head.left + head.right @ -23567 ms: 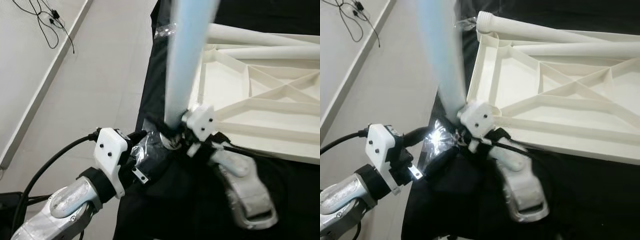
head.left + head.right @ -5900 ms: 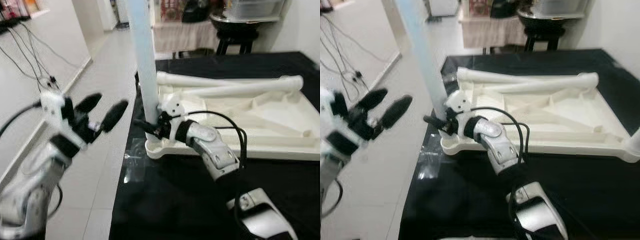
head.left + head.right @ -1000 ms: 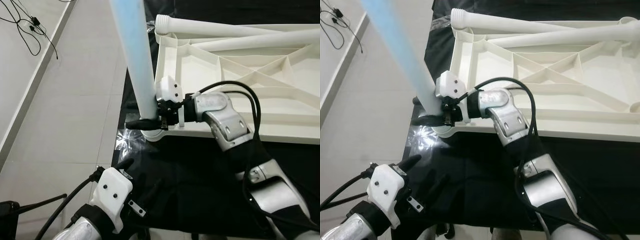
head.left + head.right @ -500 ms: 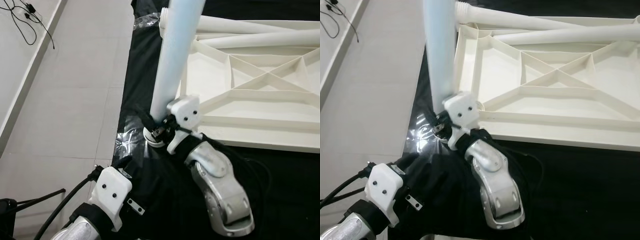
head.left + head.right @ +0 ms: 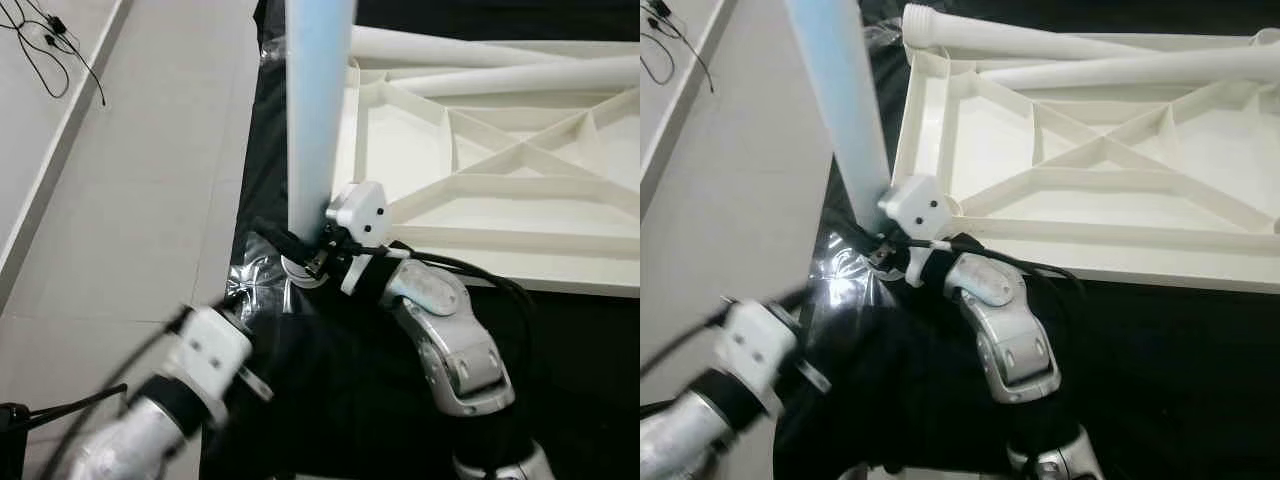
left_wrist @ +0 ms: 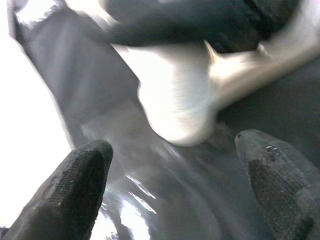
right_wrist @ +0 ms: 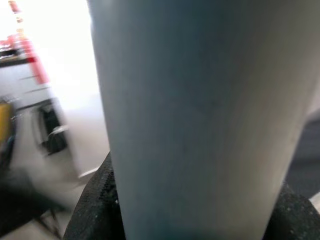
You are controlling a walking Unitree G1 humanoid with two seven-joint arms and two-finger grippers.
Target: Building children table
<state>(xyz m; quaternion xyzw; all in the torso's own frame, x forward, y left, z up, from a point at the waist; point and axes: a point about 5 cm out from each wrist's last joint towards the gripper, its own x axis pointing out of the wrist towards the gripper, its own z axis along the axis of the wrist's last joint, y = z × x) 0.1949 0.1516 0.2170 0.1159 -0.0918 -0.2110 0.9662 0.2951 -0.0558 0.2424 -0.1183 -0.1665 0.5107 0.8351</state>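
Table leg (image 5: 318, 120): pale tube, standing close to upright with its foot just outside the upturned tabletop (image 5: 520, 215), at the corner nearest the robot's left. Rests with the tabletop on the black-draped table (image 5: 560, 380), beside the tiled floor (image 5: 130, 180).

Clamped low down by the right tool (image 5: 300, 255), fingers closed round the tube just above its lower end; seen from the right wrist, pressed on both flanks by the black pads (image 7: 95, 200). Left tool (image 6: 180, 170) close below that corner, fingers spread wide and holding nothing, aimed at the tube's white lower end over a patch of crinkled clear film (image 5: 250, 275).

Looks like hollow moulded plastic: probably light, stiff, with a smooth round wall, so likely to slip or spin inside the pads rather than dent. Long above the hold, so prone to tipping out of line if pushed sideways. Best taken low, near the lower end, as now, where turning or pressing force will go straight into the joint once the leg is fitted; a second hold higher up would help keep it plumb. Ribbed tabletop also seems light and may slide on the cloth or the film unless braced.

Two spare legs (image 5: 500, 48) lying across the far edge of the tabletop, apart from both tools.
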